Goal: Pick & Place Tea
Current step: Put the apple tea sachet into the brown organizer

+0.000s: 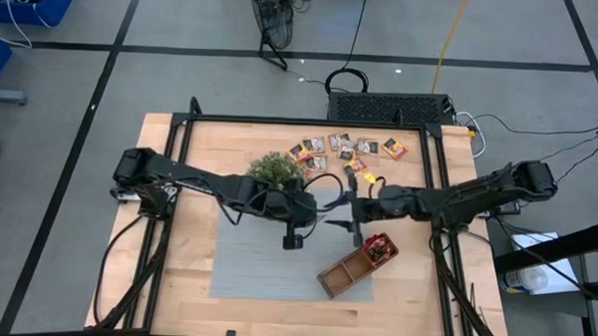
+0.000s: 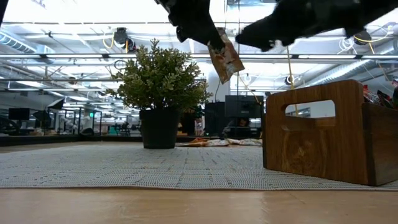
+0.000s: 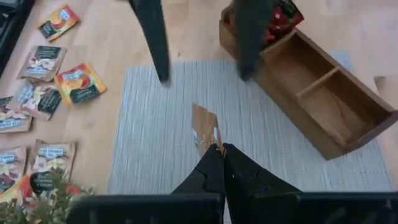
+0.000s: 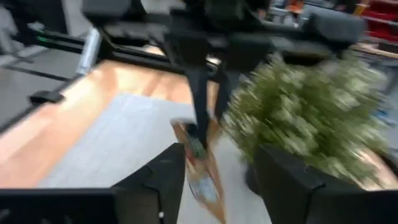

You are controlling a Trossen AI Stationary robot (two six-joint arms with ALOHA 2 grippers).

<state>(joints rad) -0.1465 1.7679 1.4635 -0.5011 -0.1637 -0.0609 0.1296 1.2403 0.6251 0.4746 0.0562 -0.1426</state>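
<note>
My left gripper (image 3: 221, 149) hangs over the grey mat (image 1: 261, 266), shut on one tea sachet (image 3: 205, 129) whose brown back shows. In the low view the sachet (image 2: 226, 59) hangs high above the mat. My right gripper (image 3: 202, 56) is open and faces the sachet from the table's right, level with it, without touching it. Several more sachets (image 1: 345, 147) lie flat on the wood near the far edge. Red sachets (image 1: 378, 249) fill the end compartment of the wooden tray (image 1: 350, 272). My left gripper pinches the sachet by its upper edge (image 3: 211, 144) between the two fingers, coming from above and pointing down. The sachet is lifted clear and hangs tilted below the fingertips (image 2: 214, 42).
A potted plant (image 1: 274, 169) stands at the mat's far left corner, close behind the left arm. The tray sits slantwise on the mat's right near corner; two of its compartments (image 3: 323, 99) show bare wood. The table frame (image 1: 311, 123) borders the work area.
</note>
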